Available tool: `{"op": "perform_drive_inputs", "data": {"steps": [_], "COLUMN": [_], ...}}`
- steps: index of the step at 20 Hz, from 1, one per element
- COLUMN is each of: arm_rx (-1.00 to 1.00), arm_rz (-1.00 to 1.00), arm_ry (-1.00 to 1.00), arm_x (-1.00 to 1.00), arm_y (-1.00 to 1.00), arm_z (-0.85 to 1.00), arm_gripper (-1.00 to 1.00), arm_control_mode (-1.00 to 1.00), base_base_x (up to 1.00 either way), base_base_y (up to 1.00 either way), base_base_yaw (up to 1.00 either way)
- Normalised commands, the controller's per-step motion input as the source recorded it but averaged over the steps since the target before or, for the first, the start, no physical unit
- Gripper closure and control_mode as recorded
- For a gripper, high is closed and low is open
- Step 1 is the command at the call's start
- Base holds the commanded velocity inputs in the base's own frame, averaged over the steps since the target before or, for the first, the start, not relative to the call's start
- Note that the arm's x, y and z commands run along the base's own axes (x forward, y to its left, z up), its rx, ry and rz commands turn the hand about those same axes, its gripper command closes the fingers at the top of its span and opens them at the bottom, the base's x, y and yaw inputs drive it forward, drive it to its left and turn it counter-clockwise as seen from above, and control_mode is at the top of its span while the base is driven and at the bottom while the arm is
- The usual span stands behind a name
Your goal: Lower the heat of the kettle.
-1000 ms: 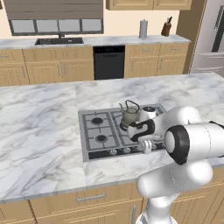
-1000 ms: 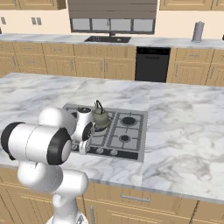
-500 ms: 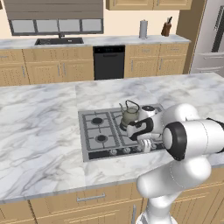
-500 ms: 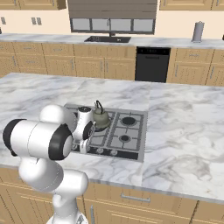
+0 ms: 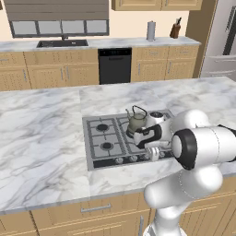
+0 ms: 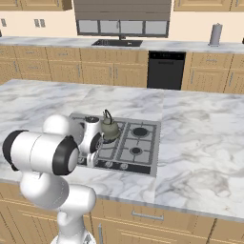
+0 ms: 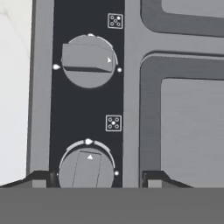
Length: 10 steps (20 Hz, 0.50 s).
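The grey-olive kettle (image 5: 137,121) (image 6: 109,129) stands on the centre burner of the cooktop (image 5: 105,136) (image 6: 139,144), its thin wire handle upright. My gripper (image 5: 154,154) (image 6: 92,159) (image 7: 98,177) hangs just above the front knob strip, pointing down, in front of the kettle. In the hand view it is open, and a round grey knob (image 7: 86,168) with its pointer up sits between the fingertips (image 7: 41,176), nearer the left one. A second knob (image 7: 89,61) lies further along the strip, its pointer turned sideways. Nothing is gripped.
The cooktop is set into a marble island (image 5: 41,138) (image 6: 200,143). Other knobs (image 5: 123,160) line the front strip. The back counter holds a sink (image 5: 62,44), a paper towel roll (image 5: 150,30) and a knife block (image 5: 175,30). A fridge (image 5: 223,41) stands at right.
The hand has settled slightly lower over the front knob strip. The kettle has not moved.
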Motion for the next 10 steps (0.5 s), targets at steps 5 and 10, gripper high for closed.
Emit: {"op": "perform_drive_inputs", "data": {"steps": [5, 10], "arm_rx": [0.00, 0.00], "arm_rz": [0.00, -0.02], "arm_ry": [-0.08, 0.00], "arm_x": [-0.40, -0.18], "arm_y": [-0.02, 0.00], "arm_z": [-0.19, -0.12], "arm_gripper": [1.00, 1.00], "arm_control_mode": [-1.00, -1.00], "base_base_x": [0.00, 0.00], "base_base_y": [0.00, 0.00], "base_base_yaw": [0.00, 0.00]}}
